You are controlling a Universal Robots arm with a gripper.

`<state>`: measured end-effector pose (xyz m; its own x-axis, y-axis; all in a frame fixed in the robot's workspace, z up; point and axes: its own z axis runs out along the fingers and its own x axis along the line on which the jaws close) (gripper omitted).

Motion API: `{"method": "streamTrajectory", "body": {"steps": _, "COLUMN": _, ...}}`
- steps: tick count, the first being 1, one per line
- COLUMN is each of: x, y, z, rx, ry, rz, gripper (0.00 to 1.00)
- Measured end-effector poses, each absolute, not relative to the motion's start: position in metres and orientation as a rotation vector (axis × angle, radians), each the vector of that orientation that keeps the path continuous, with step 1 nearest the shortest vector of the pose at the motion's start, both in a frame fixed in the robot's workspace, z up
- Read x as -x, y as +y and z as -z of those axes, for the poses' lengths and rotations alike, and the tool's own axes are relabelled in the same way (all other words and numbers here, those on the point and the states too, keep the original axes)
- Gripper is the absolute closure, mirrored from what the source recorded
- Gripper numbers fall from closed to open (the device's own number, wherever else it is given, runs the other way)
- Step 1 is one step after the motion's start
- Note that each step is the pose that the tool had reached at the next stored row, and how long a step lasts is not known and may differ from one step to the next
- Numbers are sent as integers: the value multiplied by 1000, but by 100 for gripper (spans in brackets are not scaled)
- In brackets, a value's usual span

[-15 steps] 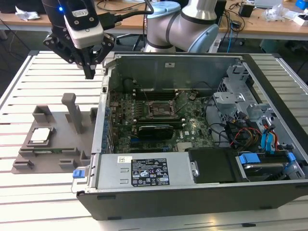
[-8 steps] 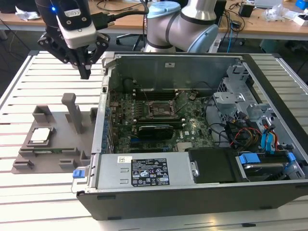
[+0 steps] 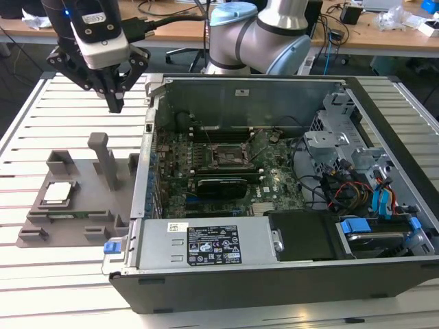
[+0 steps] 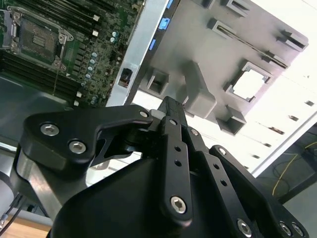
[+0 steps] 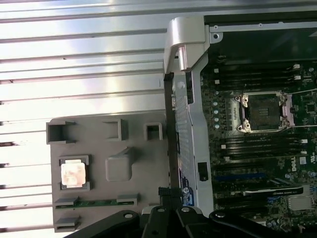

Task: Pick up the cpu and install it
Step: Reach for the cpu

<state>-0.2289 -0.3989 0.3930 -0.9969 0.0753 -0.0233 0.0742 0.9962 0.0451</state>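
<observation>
jaws pinched together on nothing; the gripper hangs over the slatted white table beside the open computer case. the cpu sits in the grey fixture, well apart. exterior view shows desks behind; first wrist view looks into the bare socket.

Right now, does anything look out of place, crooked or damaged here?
Nothing stands out. The cpu lies flat and square in its pocket on the grey fixture, the socket in the computer case looks empty, and the gripper hangs above the table, holding nothing.
</observation>
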Motion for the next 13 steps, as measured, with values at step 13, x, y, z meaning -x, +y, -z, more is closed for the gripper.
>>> {"method": "streamTrajectory", "body": {"steps": 13, "x": 252, "y": -399, "z": -393, "rx": -117, "ry": 3114, "rz": -69, "gripper": 89}}
